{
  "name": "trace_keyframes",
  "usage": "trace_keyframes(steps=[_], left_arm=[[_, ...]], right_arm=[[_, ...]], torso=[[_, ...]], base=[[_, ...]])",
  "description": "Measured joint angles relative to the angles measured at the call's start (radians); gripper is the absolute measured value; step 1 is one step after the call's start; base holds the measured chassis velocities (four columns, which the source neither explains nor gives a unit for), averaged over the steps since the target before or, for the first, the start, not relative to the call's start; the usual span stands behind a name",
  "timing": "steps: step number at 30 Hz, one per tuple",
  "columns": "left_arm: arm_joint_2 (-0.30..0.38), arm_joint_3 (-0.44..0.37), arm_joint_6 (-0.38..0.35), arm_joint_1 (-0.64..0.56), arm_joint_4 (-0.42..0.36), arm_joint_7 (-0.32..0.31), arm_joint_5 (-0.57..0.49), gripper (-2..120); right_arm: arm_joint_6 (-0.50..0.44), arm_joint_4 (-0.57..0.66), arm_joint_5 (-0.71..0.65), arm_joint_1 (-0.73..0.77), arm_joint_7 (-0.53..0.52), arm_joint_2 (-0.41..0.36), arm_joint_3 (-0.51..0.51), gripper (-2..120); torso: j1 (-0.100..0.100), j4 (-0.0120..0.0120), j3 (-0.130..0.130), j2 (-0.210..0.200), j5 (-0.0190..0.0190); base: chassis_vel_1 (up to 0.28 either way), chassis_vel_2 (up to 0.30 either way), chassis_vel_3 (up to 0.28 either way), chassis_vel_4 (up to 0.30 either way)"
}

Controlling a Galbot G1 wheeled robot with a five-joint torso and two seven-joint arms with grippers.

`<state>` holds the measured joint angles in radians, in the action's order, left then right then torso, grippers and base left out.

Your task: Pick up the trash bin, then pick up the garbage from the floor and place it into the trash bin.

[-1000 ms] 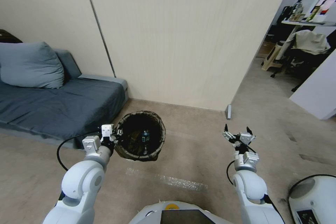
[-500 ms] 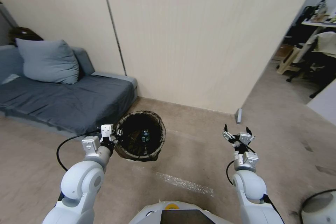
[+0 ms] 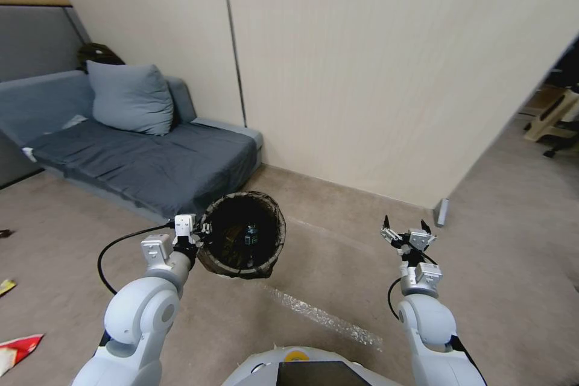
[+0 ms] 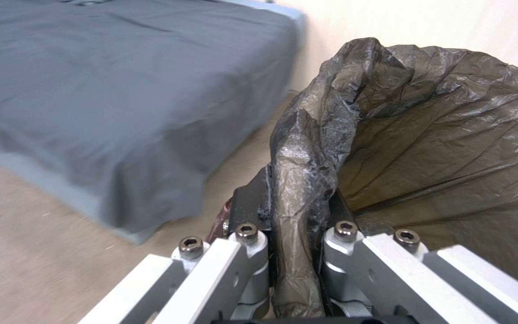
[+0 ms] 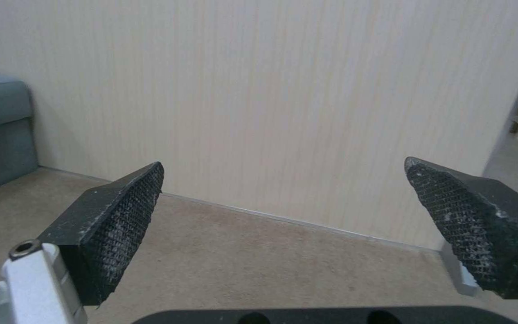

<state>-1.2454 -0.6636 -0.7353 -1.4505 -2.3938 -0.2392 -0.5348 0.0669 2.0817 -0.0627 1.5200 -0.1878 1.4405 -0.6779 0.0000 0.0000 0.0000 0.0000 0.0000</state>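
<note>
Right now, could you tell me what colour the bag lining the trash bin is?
Dark brown-black, crinkled plastic bag; it shows best in the left wrist view.

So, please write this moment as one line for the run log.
left gripper: shut on trash bin rim, bin held up | right gripper: open, empty | red-and-white wrapper: on floor

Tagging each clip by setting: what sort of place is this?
Probably a living-room corner: a grey sofa with a cushion, pale panelled wall, beige floor with wrappers.
</note>
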Motion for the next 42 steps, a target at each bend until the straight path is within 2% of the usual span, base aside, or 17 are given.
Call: trace_keyframes(steps=[42], left_arm=[[-0.002,-0.018,0.000,-0.001,-0.012,-0.004,-0.010,5]], right_arm=[[0.001,0.001,-0.001,0.003,0.000,0.000,0.002,100]], torso=[[0.000,0.0000,0.000,0.000,0.0000]], base=[[0.055,0.058,0.060,0.057]])
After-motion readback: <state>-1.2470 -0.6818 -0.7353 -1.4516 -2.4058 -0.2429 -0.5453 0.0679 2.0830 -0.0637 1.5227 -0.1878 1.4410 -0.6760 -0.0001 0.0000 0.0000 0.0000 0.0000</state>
